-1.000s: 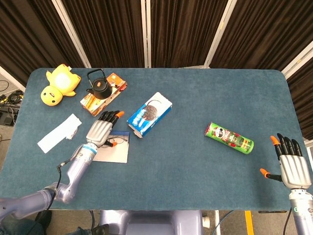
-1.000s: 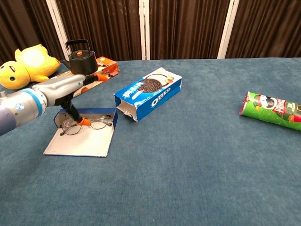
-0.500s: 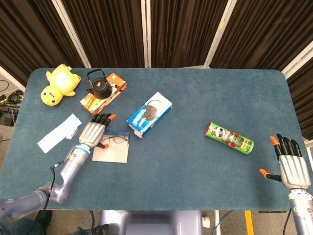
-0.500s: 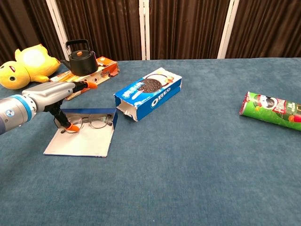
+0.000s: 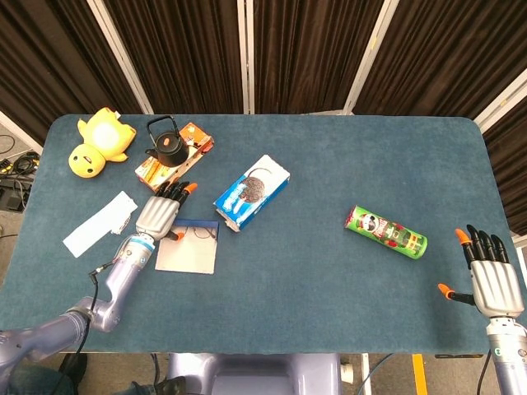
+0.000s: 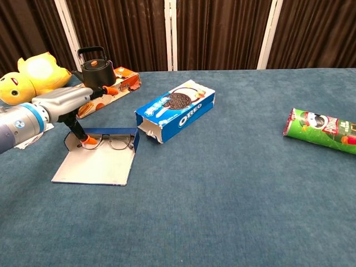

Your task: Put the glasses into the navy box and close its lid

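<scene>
Glasses (image 6: pixel 108 143) lie in the navy box (image 6: pixel 100 161), at its far end by the short wall. We see that the box is open and its lid lies flat on the blue table (image 5: pixel 329 271).

Our left hand (image 5: pixel 158 216) is over the left end of the box. A second ago it was more to the right, above the glasses. Then it slid left, and now it has come back up a little toward the far end. Its fingers (image 6: pixel 105 89) stretch out, close side by side, and its thumb tip points down by the left end of the glasses. We cannot tell if the thumb touches them. The glasses look a bit nearer the wall than before.

Our right hand (image 5: pixel 492 276) is at the near right corner of the table, with its fingers spread and nothing in it. It has not moved.

Beside the box is a cookie box (image 5: pixel 252 192). A black kettle (image 5: pixel 168 145) sits on an orange box (image 5: pixel 174 159). A yellow duck toy (image 5: pixel 100 141), a white paper (image 5: pixel 100 223) and a green chip can (image 5: pixel 385 231) are just where they were.
</scene>
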Robot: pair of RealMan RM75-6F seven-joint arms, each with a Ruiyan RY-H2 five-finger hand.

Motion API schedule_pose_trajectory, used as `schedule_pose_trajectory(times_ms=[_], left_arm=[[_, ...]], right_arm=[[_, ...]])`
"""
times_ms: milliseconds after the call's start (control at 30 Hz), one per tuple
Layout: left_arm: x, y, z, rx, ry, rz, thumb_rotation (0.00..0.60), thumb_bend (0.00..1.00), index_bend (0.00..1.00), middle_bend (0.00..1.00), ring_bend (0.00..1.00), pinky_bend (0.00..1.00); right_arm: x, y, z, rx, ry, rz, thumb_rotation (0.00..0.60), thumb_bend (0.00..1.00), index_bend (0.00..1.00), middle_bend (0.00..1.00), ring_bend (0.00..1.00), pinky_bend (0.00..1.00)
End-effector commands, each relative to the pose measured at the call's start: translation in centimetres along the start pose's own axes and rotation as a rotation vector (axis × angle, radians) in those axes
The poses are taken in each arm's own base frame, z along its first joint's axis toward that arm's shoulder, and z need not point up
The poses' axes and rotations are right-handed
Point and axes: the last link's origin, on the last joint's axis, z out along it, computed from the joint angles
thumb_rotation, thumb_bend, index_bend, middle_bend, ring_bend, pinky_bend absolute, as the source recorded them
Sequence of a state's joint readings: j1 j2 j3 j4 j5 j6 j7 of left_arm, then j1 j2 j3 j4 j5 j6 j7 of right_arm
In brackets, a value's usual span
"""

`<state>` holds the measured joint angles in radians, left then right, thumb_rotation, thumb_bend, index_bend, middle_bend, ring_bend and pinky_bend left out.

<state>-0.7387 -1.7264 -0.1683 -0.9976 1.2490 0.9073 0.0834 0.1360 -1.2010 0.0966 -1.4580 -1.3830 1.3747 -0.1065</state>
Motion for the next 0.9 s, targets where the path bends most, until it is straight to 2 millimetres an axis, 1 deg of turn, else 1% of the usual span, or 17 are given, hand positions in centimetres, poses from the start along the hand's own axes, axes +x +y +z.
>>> schedule_pose_trajectory(times_ms=[33, 167, 267, 400, 533, 633, 900], left_arm=[[0.6, -0.3, -1.2, -0.029, 0.016, -0.022, 0.6, 0.08, 0.0, 0.0, 0.0, 0.0], [0.7, -1.0, -3.6, -0.052, -0.012, -0.009, 0.6, 0.08, 0.0, 0.0, 0.0, 0.0], [0.7, -1.4, -5.0, -0.058, -0.027, 0.003, 0.6, 0.08, 0.01, 0.0, 0.0, 0.0], [0.0, -1.8, -7.2, -0.078, -0.055, -0.006, 0.6, 0.1, 0.12, 0.0, 0.0, 0.0], [-0.8, -1.7, -8.7, -0.108, -0.077, 0.001, 0.6, 0.11, 0.15, 0.0, 0.0, 0.0], [-1.3, -1.3, -9.0, -0.124, -0.08, 0.012, 0.6, 0.11, 0.15, 0.0, 0.0, 0.0], [-2.6, 0.1, -8.6, -0.165, -0.095, -0.014, 0.6, 0.11, 0.15, 0.0, 0.0, 0.0]], right_arm=[[0.0, 0.0, 0.0, 0.001, 0.0, 0.001, 0.6, 0.0, 0.0, 0.0, 0.0, 0.0], [0.1, -0.1, -0.1, 0.006, 0.0, 0.007, 0.6, 0.0, 0.0, 0.0, 0.0, 0.0], [0.2, -0.2, -0.1, 0.01, 0.003, 0.01, 0.6, 0.0, 0.0, 0.0, 0.0, 0.0], [0.3, -0.3, -0.3, 0.015, 0.005, 0.016, 0.6, 0.0, 0.0, 0.0, 0.0, 0.0], [0.3, -0.3, -0.3, 0.018, 0.003, 0.021, 0.6, 0.0, 0.0, 0.0, 0.0, 0.0], [0.3, -0.4, -0.3, 0.02, 0.002, 0.022, 0.6, 0.0, 0.0, 0.0, 0.0, 0.0], [0.4, -0.3, -0.3, 0.019, 0.005, 0.023, 0.6, 0.0, 0.0, 0.0, 0.0, 0.0]])
